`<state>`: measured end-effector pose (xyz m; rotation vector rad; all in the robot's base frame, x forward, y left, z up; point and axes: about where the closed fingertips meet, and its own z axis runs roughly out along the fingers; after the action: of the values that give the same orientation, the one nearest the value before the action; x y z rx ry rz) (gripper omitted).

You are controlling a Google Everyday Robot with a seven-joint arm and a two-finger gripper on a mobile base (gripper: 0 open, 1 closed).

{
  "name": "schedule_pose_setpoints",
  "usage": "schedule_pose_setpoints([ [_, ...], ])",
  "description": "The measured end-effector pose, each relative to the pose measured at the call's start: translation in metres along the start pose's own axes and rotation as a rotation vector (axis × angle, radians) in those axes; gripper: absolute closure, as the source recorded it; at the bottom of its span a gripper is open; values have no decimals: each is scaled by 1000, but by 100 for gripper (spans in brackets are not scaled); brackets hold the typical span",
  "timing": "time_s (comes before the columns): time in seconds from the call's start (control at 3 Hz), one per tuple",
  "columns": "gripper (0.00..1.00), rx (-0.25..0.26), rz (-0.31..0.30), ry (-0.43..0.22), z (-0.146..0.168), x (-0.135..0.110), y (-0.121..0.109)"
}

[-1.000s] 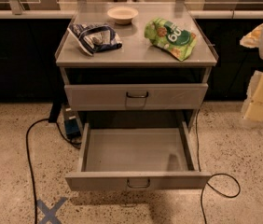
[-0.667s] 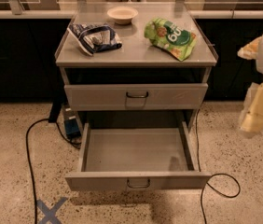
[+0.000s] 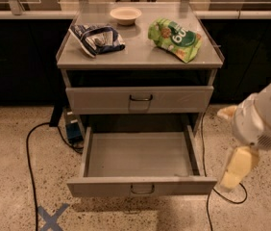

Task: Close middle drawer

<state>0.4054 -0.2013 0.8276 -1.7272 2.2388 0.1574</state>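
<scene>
The middle drawer (image 3: 140,186) is pulled far out of the grey metal cabinet. Its shallow grey tray (image 3: 140,154) holds nothing, and a small dark wire handle sits on its flat front. The top drawer front (image 3: 140,99) above it is nearly flush. The lowest drawer is hidden under the open one. My gripper (image 3: 235,168) hangs from the white arm (image 3: 265,117) at the right. It is just beyond the open drawer's front right corner, at about its height and not touching it.
On the cabinet top (image 3: 135,57) lie a blue chip bag (image 3: 97,38), a green chip bag (image 3: 175,37) and a small white bowl (image 3: 125,15). Black cables (image 3: 29,148) run on the speckled floor to the left and right. A blue tape cross (image 3: 51,218) marks the floor at the front left.
My arm and gripper have moved down and to the left, closer to the open drawer's right front corner. The drawer has not moved.
</scene>
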Motion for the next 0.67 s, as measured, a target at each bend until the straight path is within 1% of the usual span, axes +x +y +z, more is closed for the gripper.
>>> schedule_pose_setpoints([
  [0.33, 0, -94, 19, -7, 72, 21, 28],
  [0.67, 0, -94, 19, -7, 72, 21, 28],
])
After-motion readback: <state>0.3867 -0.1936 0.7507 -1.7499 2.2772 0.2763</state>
